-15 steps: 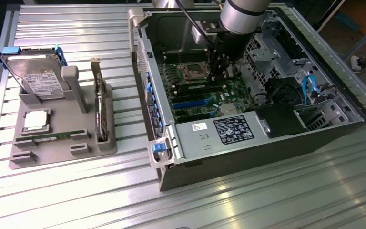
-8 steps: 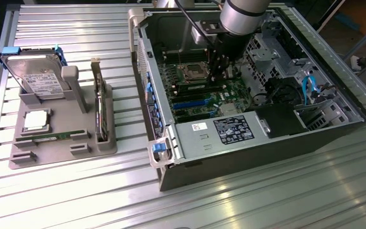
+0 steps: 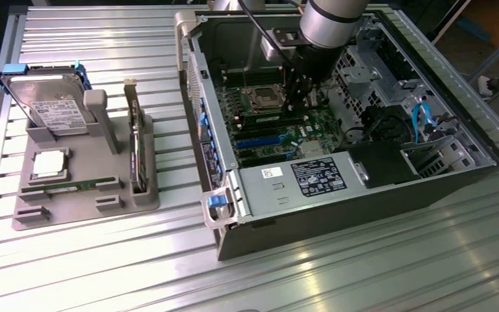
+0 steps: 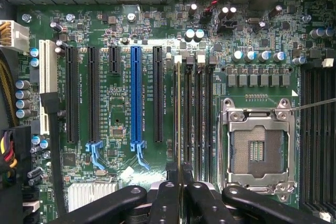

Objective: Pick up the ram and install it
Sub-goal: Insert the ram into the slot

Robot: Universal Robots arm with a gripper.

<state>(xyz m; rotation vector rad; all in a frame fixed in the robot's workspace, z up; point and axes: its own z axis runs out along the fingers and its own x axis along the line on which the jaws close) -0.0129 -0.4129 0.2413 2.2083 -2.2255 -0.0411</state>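
A ram stick (image 4: 179, 119) appears edge-on as a thin green-gold line between my gripper's (image 4: 179, 186) black fingers (image 4: 166, 195), which are shut on it. It hangs over the outermost of the black memory slots (image 4: 197, 114) beside the open CPU socket (image 4: 257, 150); whether it touches the slot I cannot tell. In the exterior view the gripper (image 3: 296, 97) reaches down inside the open computer case (image 3: 232, 188) over the motherboard (image 3: 275, 133). A second, alike ram stick (image 3: 78, 185) stands on edge in the grey holder tray (image 3: 80, 211) at the exterior view's left.
The tray also holds a hard drive (image 3: 54, 104), a square silver CPU chip (image 3: 50, 162) and an upright expansion card (image 3: 135, 140). Blue and black expansion slots (image 4: 136, 98) lie beside the memory slots. A power supply (image 3: 319, 177) and cables (image 3: 421, 123) crowd the case.
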